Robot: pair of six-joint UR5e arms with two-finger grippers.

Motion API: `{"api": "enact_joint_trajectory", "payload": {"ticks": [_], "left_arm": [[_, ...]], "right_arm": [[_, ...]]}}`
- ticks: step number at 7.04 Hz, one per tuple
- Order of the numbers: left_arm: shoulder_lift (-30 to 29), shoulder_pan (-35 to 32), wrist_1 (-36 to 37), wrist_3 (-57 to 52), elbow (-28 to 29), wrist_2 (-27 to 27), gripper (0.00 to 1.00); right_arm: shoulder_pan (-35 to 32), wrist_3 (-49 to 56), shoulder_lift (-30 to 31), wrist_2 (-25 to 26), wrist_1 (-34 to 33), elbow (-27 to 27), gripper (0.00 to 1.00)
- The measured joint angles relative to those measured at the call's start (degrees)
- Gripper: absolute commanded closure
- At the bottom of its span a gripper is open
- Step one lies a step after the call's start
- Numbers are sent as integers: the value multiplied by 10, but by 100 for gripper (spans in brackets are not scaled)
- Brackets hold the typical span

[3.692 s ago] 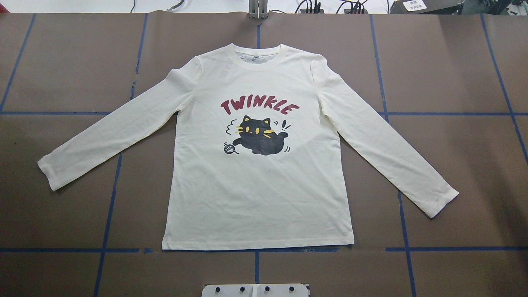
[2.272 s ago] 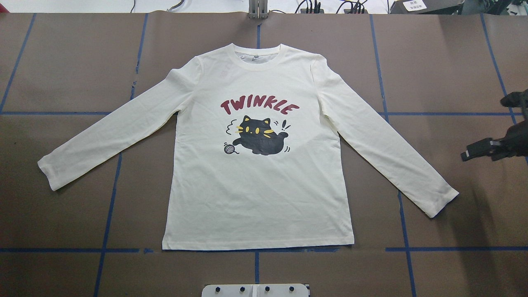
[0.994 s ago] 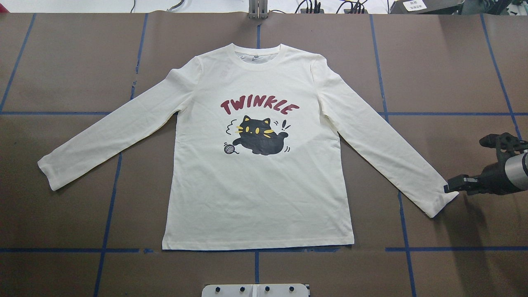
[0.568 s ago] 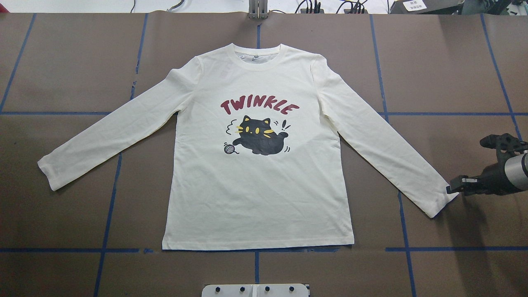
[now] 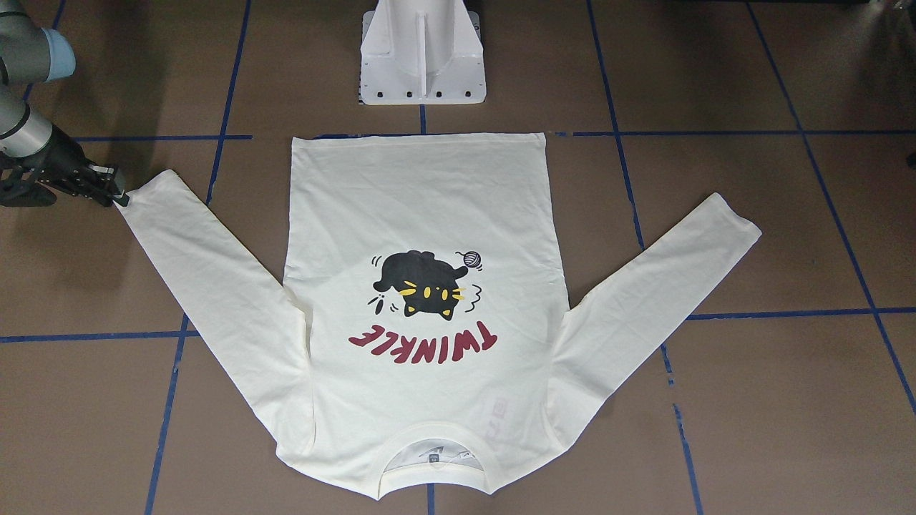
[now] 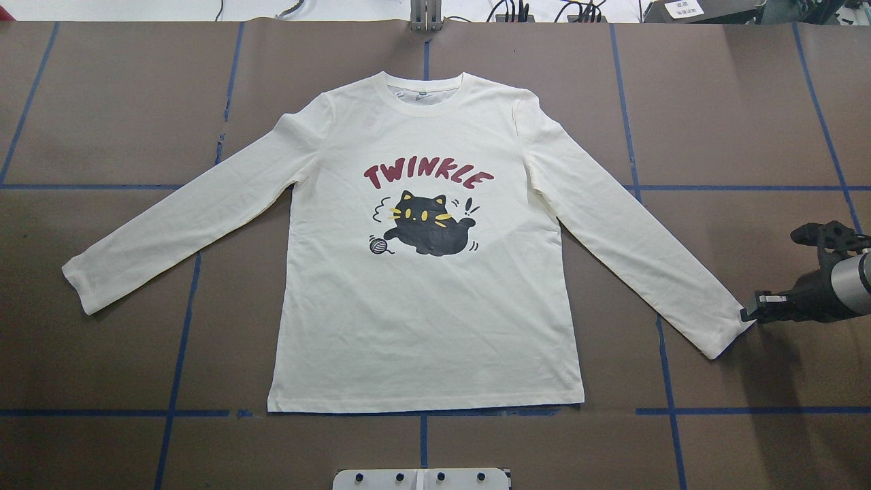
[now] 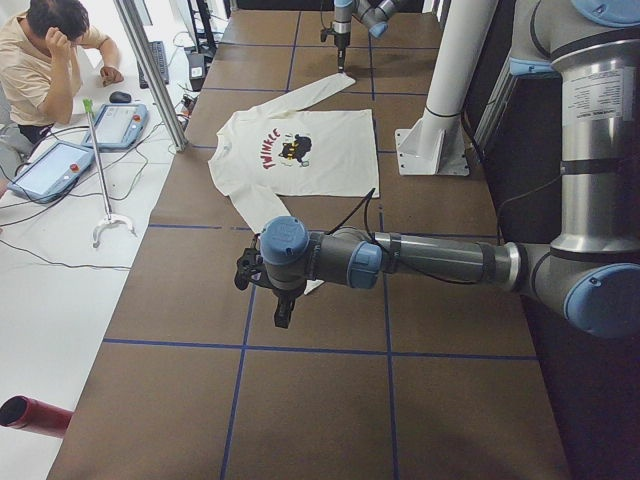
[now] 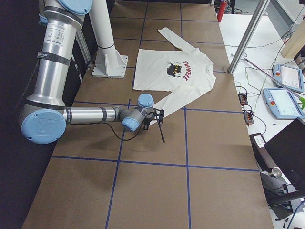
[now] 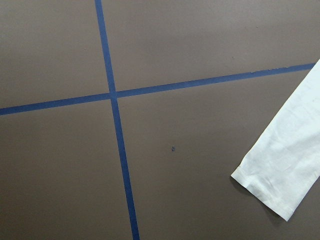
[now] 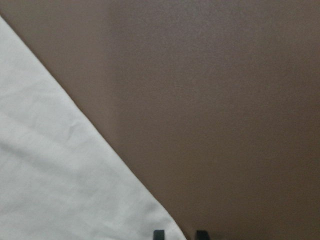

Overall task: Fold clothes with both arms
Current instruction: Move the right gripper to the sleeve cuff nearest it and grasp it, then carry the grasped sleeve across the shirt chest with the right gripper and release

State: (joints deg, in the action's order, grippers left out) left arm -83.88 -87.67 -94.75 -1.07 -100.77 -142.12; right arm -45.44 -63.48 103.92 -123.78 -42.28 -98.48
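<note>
Right arm (image 8: pixel 90 115) reaches out low on the right, right gripper (image 6: pixel 746 316) pointing down, fingertips (image 10: pixel 158 234) a narrow gap apart; left arm (image 7: pixel 430 258) stretches level on the left, left gripper (image 7: pixel 283 318) hanging down, its opening unreadable.

Bright, even room light from overhead.
Soft shadows pool on the tabletop (image 6: pixel 769 381) beneath the right arm (image 6: pixel 844 289); the right wrist view is blurred.
</note>
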Motion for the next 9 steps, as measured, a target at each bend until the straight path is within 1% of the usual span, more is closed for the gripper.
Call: {"api": "enact_joint_trajectory", "payload": {"ticks": [2, 3, 5, 6, 7, 8, 9], "left_arm": [[1, -1, 0, -1, -1, 0, 0], [1, -1, 0, -1, -2, 0, 0], [1, -1, 0, -1, -5, 0, 0], [0, -1, 0, -2, -7, 0, 0], [0, -1, 0, -2, -9, 0, 0], [0, -1, -1, -2, -11, 0, 0], [0, 0, -1, -1, -16, -1, 0]], "right_arm": [[2, 0, -6, -2, 0, 5, 100], [1, 0, -10, -7, 0, -2, 100], [-10, -39, -16, -46, -7, -70, 100], [-24, -74, -39, -66, -16, -94, 100], [-35, -103, -89, -76, -48, -104, 100], [-41, -126, -159, -76, -106, -107, 100], [-40, -144, -246, -63, -192, -106, 100]]}}
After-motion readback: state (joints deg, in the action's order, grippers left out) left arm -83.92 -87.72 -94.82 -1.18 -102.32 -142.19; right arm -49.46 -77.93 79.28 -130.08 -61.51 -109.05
